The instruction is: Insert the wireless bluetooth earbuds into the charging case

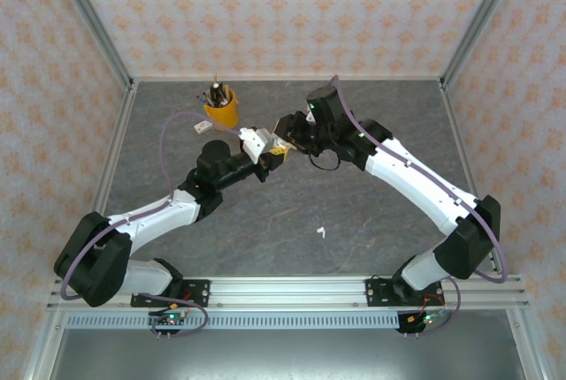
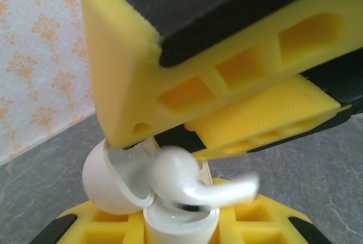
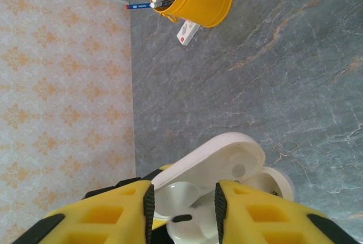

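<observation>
The left gripper (image 2: 181, 225) grasps the open white case (image 3: 227, 156), and a white earbud (image 2: 181, 179) lies slanted at its mouth beneath the right gripper (image 3: 184, 198), whose hold cannot be told, so a misaligned stem could jam on the socket rim or the earbud could fall onto the table (image 1: 265, 221).

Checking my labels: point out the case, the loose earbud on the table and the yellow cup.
case (image 3: 221, 156): right wrist view, inside of its open lid.
loose earbud (image 1: 322, 232): top view, its white body.
cup (image 1: 222, 116): top view, its yellow side.
</observation>
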{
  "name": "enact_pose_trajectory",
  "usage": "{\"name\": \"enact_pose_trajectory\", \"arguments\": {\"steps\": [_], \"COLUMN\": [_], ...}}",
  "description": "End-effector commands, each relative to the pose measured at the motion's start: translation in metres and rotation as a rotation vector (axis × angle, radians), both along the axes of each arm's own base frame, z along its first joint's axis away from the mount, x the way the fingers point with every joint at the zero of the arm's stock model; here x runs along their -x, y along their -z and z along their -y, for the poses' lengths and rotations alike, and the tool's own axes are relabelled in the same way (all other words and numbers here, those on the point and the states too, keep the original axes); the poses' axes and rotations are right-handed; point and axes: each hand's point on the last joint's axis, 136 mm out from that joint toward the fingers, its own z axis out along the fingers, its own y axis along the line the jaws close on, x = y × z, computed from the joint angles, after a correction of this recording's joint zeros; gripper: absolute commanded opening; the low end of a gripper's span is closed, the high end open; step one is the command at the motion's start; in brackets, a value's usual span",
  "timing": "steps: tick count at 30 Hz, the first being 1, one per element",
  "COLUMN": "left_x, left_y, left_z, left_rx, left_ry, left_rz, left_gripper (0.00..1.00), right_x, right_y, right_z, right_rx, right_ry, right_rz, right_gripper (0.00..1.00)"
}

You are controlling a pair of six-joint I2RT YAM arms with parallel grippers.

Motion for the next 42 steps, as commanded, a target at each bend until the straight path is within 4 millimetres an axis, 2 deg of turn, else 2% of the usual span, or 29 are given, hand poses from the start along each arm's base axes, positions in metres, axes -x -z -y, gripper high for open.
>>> {"name": "enact_pose_trajectory", "arguments": {"steps": [1,15,24,30,39,42], "left_x": [0.004,0.004,0.000,-0.001,-0.006,-0.008], "left_y": [-0.025,-0.029,-0.025,-0.021,-0.013,-0.007], "left_z": [0.006,0.005,0.006,0.007,0.008,0.008], "left_rx": [0.022,0.031,0.050,0.054,0.044,0.040], "left_ry": [0.034,0.027,0.015,0.018,0.008,0.002], "left_rz": [0.065,0.067,0.040,0.026,0.004,-0.010], "left_gripper": [0.00,0.00,0.00,0.00,0.00,0.00], "right_x": [-0.006,0.005,0.015,0.019,0.023,0.024], "right_y": [-0.016,-0.005,0.019,0.026,0.026,0.035], "right_z": [-0.002,0.005,0.007,0.003,-0.006,-0.006], "right_rx": [-0.013,0.013,0.041,0.049,0.080,0.106], "right_ry": [0.005,-0.016,-0.052,-0.087,-0.142,-0.146], "right_rz": [0.054,0.036,-0.006,-0.014,0.001,-0.006], "right_gripper": [0.35,0.37,0.36,0.36,0.33,0.32]}}
